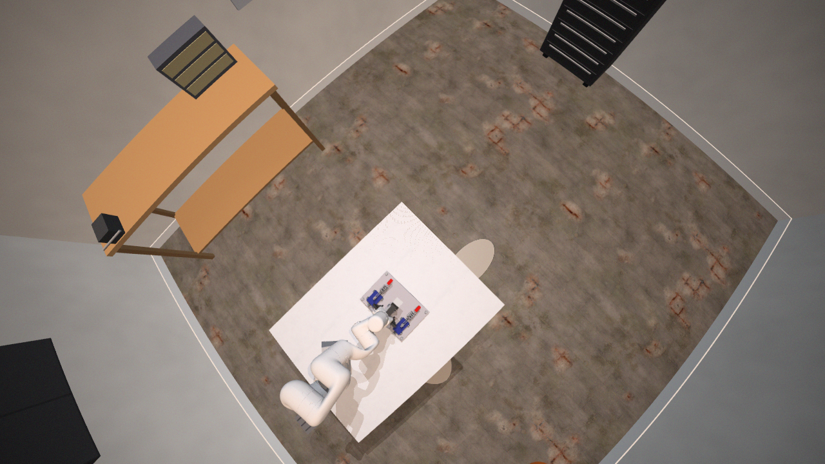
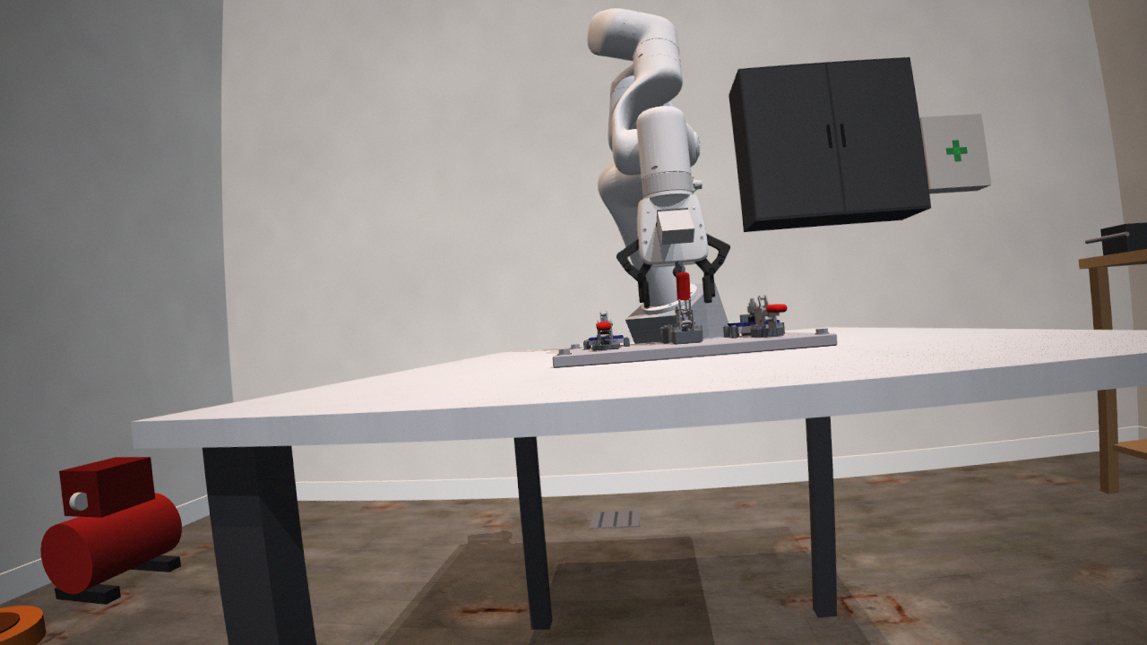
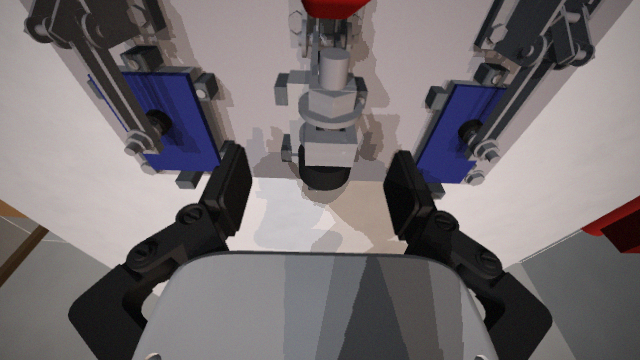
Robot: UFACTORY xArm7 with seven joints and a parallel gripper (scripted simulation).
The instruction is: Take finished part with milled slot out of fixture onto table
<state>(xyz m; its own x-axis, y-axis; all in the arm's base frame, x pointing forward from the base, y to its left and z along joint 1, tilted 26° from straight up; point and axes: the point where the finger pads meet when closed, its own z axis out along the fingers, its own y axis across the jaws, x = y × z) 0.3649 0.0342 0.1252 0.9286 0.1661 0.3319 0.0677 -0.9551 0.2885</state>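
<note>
A grey fixture plate lies on the white table. Two blue blanks sit in the outer nests, the left blank and the right blank, each with a clamp arm down on it. The middle clamp stands open, its red handle upright. The light grey finished part sits in the middle nest; in the wrist view the clamp mostly hides it. My gripper is open and empty, its fingers on either side of the red handle, above the middle nest.
The red handles of the outer clamps lie low away from the middle nest. A black wall cabinet hangs behind the arm. A wooden bench and a red compressor stand away from the table.
</note>
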